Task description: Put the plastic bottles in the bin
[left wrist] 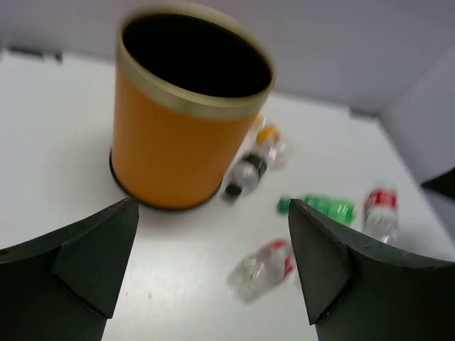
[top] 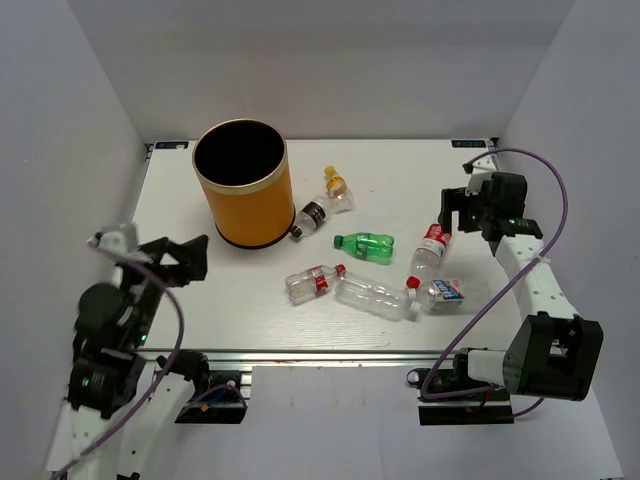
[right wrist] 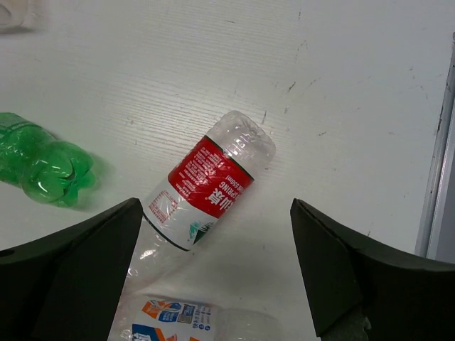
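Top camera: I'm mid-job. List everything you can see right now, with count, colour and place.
bin: one, orange with a black inside, upright, far left of the table
yellow-capped bottle: one, clear, lying right of the bin
black-labelled bottle: one, clear, lying close to the bin's base
green bottle: one, green, lying mid-table
red-labelled bottles: two, clear, one near centre, one further right
plain clear bottle: one, red cap, near centre
blue-and-orange-labelled bottle: one, clear, near right
table: one, white
left hand: one, black, open, empty, near left
right hand: one, black, open, empty, at the right
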